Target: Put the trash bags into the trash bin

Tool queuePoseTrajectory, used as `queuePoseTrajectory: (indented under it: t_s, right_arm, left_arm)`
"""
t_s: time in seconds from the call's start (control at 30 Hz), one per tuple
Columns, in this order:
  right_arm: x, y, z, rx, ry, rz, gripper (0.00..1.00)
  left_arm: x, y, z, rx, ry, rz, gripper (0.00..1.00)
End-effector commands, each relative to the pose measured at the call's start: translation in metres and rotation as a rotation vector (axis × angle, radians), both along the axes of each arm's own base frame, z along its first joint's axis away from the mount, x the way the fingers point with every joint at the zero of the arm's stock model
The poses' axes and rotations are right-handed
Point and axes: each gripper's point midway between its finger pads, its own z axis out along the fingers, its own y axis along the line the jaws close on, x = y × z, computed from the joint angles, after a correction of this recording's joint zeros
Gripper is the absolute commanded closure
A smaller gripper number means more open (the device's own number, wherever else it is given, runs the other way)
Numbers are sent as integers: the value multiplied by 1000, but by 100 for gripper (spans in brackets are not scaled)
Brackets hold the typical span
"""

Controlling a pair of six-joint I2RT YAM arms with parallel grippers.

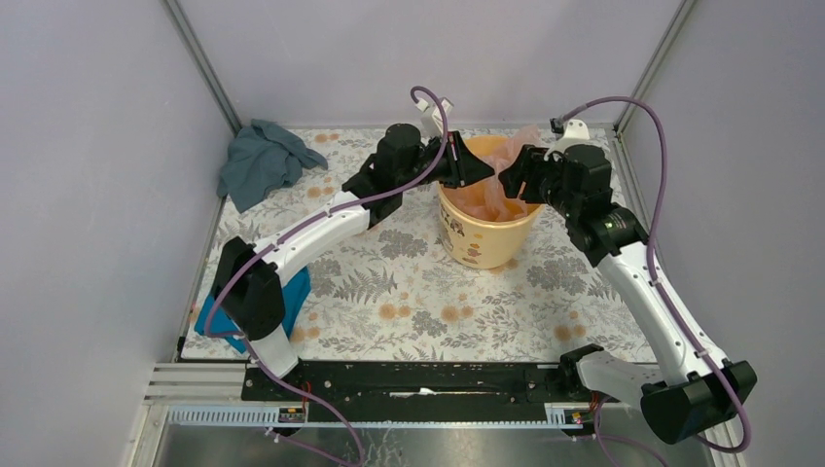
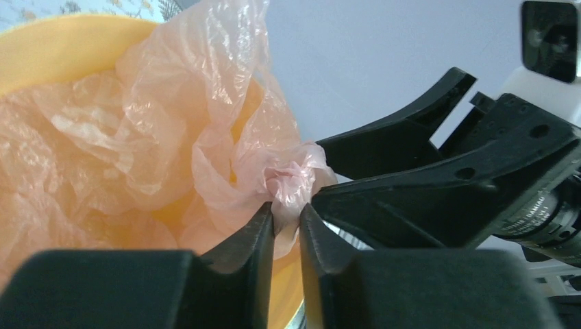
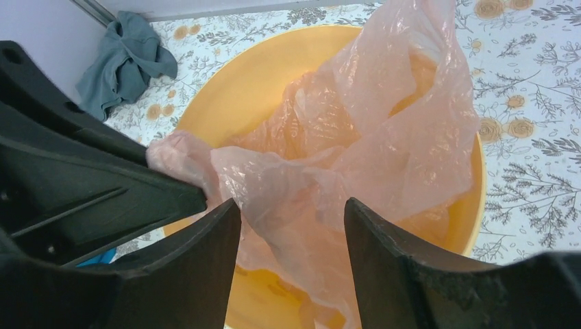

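Pale-pink translucent film, wrinkled and soft: the trash bag [image 3: 356,137]. Location: mostly inside the trash bin [image 1: 484,243], crumpled against the inner wall. One broad flap stands up above the far rim, and one corner is bunched into a twist and lifted over the opening.

Trash bin: round bucket, yellow-orange inside, cream outside with small brown printed marks. It stands upright on the worktop [image 1: 409,292], toward the far middle.

Left tool [image 2: 286,229]: reaches over the bin's left rim. Its fingers are drawn almost together, pinching the twisted corner of the trash bag between their tips.

Right tool [image 3: 291,226]: held over the opening from the bin's right side. Its fingers are spread wide, with a fold of film hanging in the gap between them. Neither finger is seen pressing on the film. Its tips sit just beside the left tool at the bunched corner; whether the two tools touch cannot be told.

Worktop: pale surface printed with grey ferns and orange flowers.

Grey-blue cloth [image 1: 263,161]: crumpled heap at the far left corner, well apart from the bin.

Bright blue cloth [image 1: 216,316]: at the near left edge, partly hidden behind the left arm.

Purple cables [image 1: 654,195]: one runs along each arm, looping free above the wrists.
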Motion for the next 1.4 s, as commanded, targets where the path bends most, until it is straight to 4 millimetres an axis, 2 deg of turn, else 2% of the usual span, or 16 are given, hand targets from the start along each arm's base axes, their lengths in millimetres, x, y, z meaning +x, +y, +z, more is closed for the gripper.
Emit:
queuePoseTrajectory:
  t_s: [0.0,0.07,0.13,0.2,0.3,0.4,0.47,0.57,0.73,0.83,0.9,1.0,1.07,1.13,1.27,1.37]
  right_arm:
    - [18,11,22,8,-94,32,38]
    - [22,15,21,13,-101,44,43]
    - [23,14,23,25,-108,36,55]
    - [20,4,27,34,-108,-22,71]
    - [8,-23,21,48,-75,-177,99]
    - [-11,-54,3,38,-32,-331,100]
    - [-23,-65,-6,30,-31,-364,100]
    - [-35,-67,-10,25,-50,-344,94]
    - [-49,-74,8,0,-88,-331,79]
    - [-56,-61,19,-34,-88,-214,66]
    - [-62,-50,22,-40,-67,-137,48]
    - [-70,-39,23,-62,-12,-49,16]
    - [-72,-39,22,-92,20,-31,1]
    - [-73,-37,24,-116,32,-2,0]
    - [-75,-14,26,-139,44,166,0]
    - [-66,-10,22,-162,76,182,0]
  left_arm:
    - [-4,0,38,-62,-82,-11,86]
    - [-5,6,40,-56,-92,10,90]
    - [-5,13,38,-38,-96,34,97]
    - [-4,23,33,-14,-95,68,99]
    - [0,43,21,23,-83,122,100]
    - [-2,63,10,44,-71,156,100]
    - [-8,73,5,50,-70,167,100]
    - [-15,84,-4,56,-59,182,100]
    - [-25,96,1,35,-67,191,100]
    - [-30,100,6,26,-77,190,100]
    - [-31,104,12,20,-87,199,100]
    - [-31,110,22,7,-107,209,100]
    - [-30,111,26,1,-114,213,100]
    - [-30,110,27,-6,-114,203,100]
    - [-28,109,33,-21,-120,198,100]
    - [-26,109,39,-29,-130,201,100]
